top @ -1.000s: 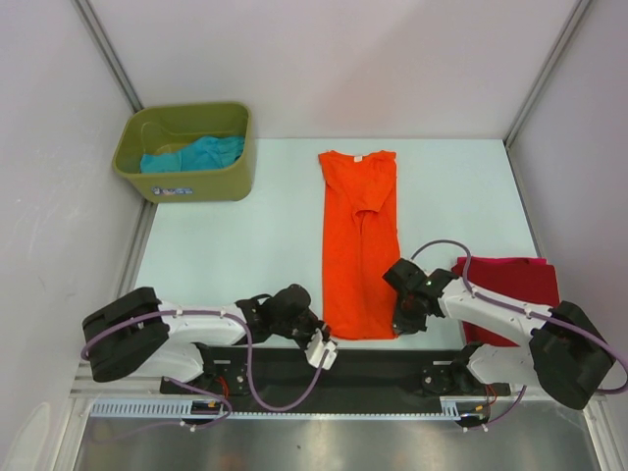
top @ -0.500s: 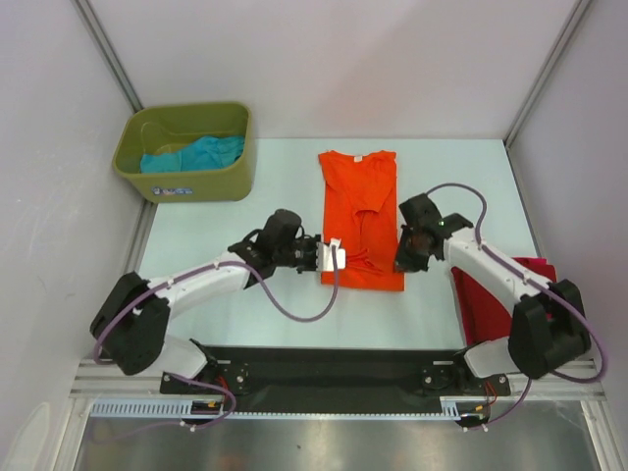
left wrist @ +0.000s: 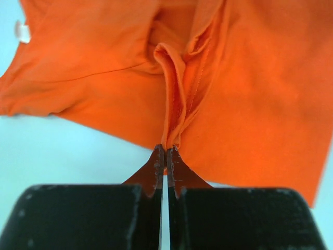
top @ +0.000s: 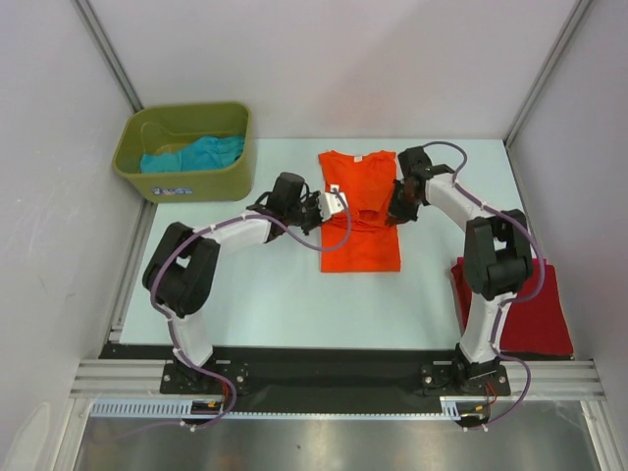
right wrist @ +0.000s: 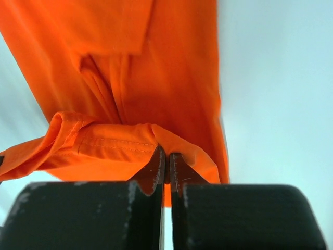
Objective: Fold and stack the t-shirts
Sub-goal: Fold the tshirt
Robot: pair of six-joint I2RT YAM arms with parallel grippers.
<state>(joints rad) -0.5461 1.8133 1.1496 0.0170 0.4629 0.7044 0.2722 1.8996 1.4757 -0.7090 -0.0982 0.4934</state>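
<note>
The orange t-shirt (top: 360, 231) lies in the middle of the table, its near third doubled back over its middle. My left gripper (top: 334, 202) is shut on the hem at the shirt's left edge; the pinched cloth shows in the left wrist view (left wrist: 174, 112). My right gripper (top: 396, 208) is shut on the hem at the right edge, which shows in the right wrist view (right wrist: 117, 140). The dark red t-shirt (top: 525, 304) lies folded at the right front. The teal t-shirt (top: 201, 152) lies in the bin.
The olive-green bin (top: 186, 182) stands at the far left corner of the table. Both arms reach far out over the pale table (top: 245, 294). White walls close in the sides and back.
Both grippers have carried the orange shirt's near hem away from the front edge toward the collar, folding up the shirt's near third. The shirt now looks about two thirds as long.
</note>
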